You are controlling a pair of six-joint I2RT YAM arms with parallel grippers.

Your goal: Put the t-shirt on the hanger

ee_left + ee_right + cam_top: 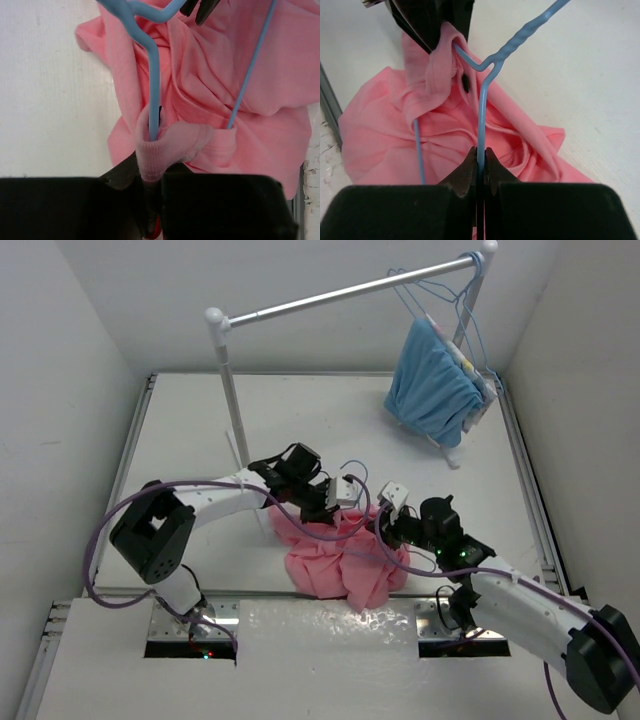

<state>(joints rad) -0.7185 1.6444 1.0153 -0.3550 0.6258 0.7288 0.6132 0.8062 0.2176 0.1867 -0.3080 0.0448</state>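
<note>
The salmon-pink t-shirt lies crumpled on the table between the two arms. My left gripper is shut on a bunched fold of its ribbed collar, lifted off the heap. One light-blue wire of the hanger runs down into that fold; a second wire passes under the cloth to the right. My right gripper is shut on the hanger just below its twisted neck. In the top view the left gripper and the right gripper nearly meet above the shirt.
A silver rail on white posts spans the back; its left post stands just behind the left arm. A light-blue garment hangs at the rail's right end among other hangers. A metal table edge lies left of the shirt.
</note>
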